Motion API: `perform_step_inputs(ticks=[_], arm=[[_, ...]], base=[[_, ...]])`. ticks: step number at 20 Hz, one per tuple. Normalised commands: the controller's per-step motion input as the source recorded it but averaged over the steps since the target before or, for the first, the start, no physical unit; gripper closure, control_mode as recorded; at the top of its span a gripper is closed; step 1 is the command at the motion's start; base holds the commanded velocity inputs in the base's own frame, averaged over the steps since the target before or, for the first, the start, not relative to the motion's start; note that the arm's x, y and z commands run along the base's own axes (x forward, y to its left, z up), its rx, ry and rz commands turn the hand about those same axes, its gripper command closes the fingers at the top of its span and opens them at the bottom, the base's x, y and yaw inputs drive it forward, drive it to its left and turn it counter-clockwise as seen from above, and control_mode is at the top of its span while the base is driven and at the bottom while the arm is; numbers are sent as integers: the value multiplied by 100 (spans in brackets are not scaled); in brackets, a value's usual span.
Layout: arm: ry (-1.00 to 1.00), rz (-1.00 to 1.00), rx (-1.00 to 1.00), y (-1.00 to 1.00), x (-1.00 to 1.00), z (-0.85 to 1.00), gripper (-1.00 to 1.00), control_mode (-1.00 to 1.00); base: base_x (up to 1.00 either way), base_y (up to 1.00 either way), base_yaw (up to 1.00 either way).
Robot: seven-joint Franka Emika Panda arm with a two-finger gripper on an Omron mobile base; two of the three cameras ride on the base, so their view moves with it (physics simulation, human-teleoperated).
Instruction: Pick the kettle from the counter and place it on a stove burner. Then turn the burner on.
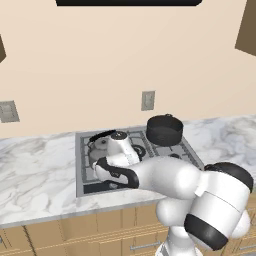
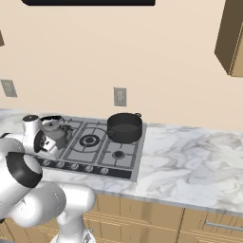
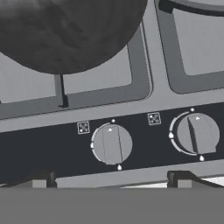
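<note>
Two dark fingertips (image 3: 41, 180) rise at the bottom of the hand view, spread wide with nothing between them, and the gripper (image 3: 109, 183) hangs just over the black knob strip. Between the tips sits a round grey knob (image 3: 111, 144); a second knob (image 3: 197, 134) lies to its right. Beyond them, on the grey grate (image 3: 103, 98), looms the dark rounded belly of the kettle (image 3: 65, 35), close ahead of the fingers and apart from them. From the base views, the kettle (image 1: 102, 145) stands on the left side of the steel cooktop (image 2: 126, 159), the black pot (image 2: 124, 127) at its back right. Marbled counter (image 2: 190, 166) runs either side, under a beige wall with outlets.
</note>
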Motion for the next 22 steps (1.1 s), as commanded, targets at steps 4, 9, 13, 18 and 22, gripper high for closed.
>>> perform_step_inputs(ticks=[4,9,13,18,22], arm=[[1,0,-8,0,2,-27,-100,-100],[0,2,-4,0,0,-18,-100,-100],[0,1,0,0,0,-12,-100,-100],[0,0,-1,-4,7,-15,-100,-100],[0,0,-2,-4,16,-19,-100,-100]], base=[[0,0,0],[0,0,0],[0,0,0],[0,0,0],[0,0,0]])
